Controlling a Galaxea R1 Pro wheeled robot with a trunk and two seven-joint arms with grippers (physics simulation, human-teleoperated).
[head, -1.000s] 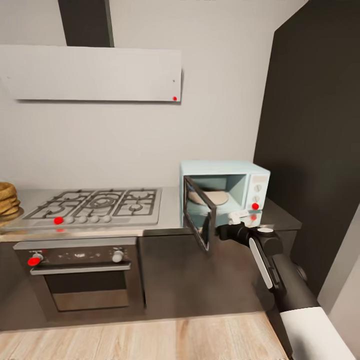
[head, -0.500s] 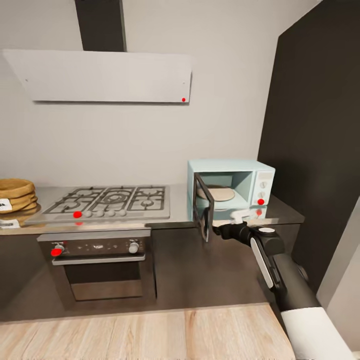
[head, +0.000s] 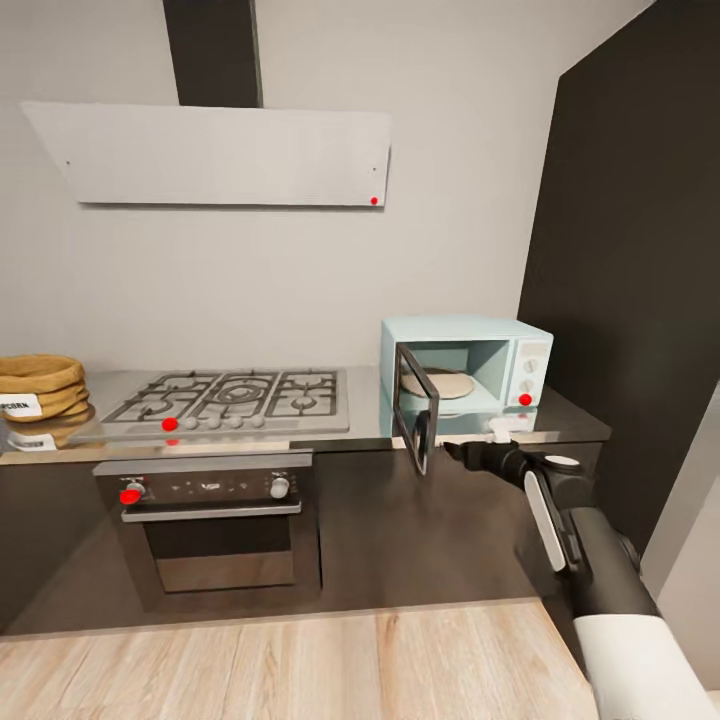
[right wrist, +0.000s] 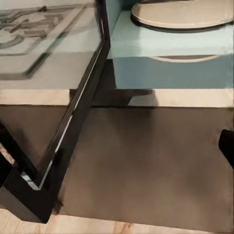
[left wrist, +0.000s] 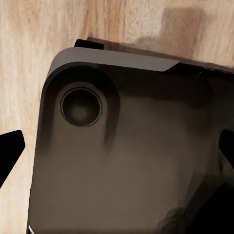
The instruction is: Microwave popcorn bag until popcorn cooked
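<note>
The popcorn bag, golden-tan with a white label, sits at the far left of the grey countertop. The mint-blue microwave stands at the right end, its dark glass door swung open toward me and a round turntable inside the empty cavity. My right gripper hovers in front of the counter edge just right of the door's lower corner. In the right wrist view the door runs diagonally, and the right gripper is open. My left gripper is open above my own dark base.
A gas hob lies between bag and microwave, with a built-in oven below and a white hood above. A tall dark cabinet closes the right side. Light wood floor stretches in front of the cabinets.
The whole view has shifted, so the counter looks farther off and more of the popcorn bag shows at left. The microwave door looks more edge-on. My right gripper stays near the door's edge.
</note>
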